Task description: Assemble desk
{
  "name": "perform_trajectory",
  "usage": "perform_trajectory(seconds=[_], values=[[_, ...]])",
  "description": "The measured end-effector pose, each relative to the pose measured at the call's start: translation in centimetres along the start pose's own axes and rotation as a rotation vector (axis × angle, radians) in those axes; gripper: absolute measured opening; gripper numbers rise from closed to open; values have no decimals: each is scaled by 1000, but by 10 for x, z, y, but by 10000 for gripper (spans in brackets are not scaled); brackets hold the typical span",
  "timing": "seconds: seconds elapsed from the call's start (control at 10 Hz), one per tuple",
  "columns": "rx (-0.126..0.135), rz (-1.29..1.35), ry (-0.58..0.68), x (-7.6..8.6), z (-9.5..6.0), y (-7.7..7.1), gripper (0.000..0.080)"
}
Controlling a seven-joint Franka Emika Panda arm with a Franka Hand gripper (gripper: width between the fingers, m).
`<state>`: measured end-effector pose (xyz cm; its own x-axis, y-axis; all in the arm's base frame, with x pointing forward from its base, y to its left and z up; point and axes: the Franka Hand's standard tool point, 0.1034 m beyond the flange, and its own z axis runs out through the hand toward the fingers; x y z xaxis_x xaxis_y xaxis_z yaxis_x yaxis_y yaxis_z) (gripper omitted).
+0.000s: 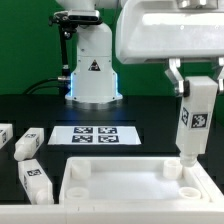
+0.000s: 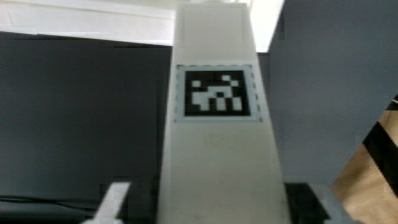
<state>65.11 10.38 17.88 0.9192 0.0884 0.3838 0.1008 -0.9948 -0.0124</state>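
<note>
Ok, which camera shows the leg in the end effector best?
The exterior view: the whole leg stands upright in the end effector, lower end at the desk panel's far corner on that view's right. The wrist view only fills with the leg's tagged face, hiding its lower end.

the gripper (image 1: 197,86) points down at a slant at the exterior view's right — fingers (image 1: 177,78) clamped on an upright leg (image 1: 196,125).

Black bench (image 1: 40,108), carrying:
- marker board (image 1: 97,134), centre;
- desk panel (image 1: 130,186), foreground;
- three loose legs (image 1: 28,143), lying on the exterior view's left;
- robot base (image 1: 92,70), rear.

Gripper (image 1: 197,86): fingers (image 1: 175,78) clamp the upright leg (image 1: 195,120), whose lower end hangs beside the panel's far corner socket (image 1: 187,167).
</note>
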Motion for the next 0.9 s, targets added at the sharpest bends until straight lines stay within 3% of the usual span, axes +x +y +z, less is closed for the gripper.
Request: perform_trajectory(seconds=[0.5,0.9], values=[[-7,-26,48,-1,17,-6,287],[-19,-32,43,-9,32,4,287]])
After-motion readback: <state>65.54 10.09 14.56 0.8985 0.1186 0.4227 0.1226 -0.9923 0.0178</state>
